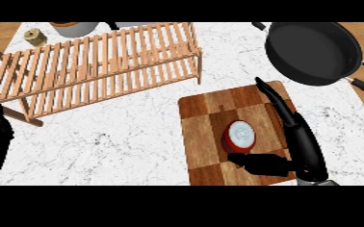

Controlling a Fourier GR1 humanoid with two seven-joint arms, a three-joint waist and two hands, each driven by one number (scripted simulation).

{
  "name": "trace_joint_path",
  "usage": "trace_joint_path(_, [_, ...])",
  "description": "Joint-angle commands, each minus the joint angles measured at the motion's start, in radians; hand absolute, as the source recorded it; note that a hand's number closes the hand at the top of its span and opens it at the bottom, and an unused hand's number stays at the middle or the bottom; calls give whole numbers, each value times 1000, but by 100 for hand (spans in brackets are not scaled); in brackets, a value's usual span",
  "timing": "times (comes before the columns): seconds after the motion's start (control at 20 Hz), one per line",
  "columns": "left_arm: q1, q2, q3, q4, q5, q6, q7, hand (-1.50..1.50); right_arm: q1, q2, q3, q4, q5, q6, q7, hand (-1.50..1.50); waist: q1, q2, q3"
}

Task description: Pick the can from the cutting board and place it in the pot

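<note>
Red can stands on the near cutting board; the right hand, fingers spread beside it, should close around its middle before lifting toward the far-right pot.

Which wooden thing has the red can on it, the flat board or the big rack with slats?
The flat cutting board by the robot hand holds the can. The slatted rack carries nothing.

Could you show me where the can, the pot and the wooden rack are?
can [241, 134], head view, on its pale lid.
pot [313, 52], head view, on its dark inner floor.
wooden rack [99, 62], head view, on its slatted top.
</note>
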Motion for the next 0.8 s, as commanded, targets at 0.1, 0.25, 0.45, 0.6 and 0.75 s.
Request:
trace_joint_path(0.1, [-22,-122,-191,5,39,-109,67,0,14,-53,23,-90,-12,66,249,-150,-13,27,-36])
trace_joint_path(0.25, [-49,-118,-195,14,39,-125,77,0,-8,-47,7,-85,-41,80,360,-150,3,36,-34])
trace_joint_path(0.45, [-46,-138,-208,13,21,-120,79,0,-11,-74,70,-71,-52,157,498,-150,31,39,-34])
trace_joint_path(0.6, [-67,-156,-219,24,19,-125,76,0,-30,-99,120,-48,-50,224,565,-150,39,43,-34])
trace_joint_path(0.75, [-72,-176,-236,25,6,-118,94,0,-41,-117,126,-39,-50,254,591,-150,45,40,-31])
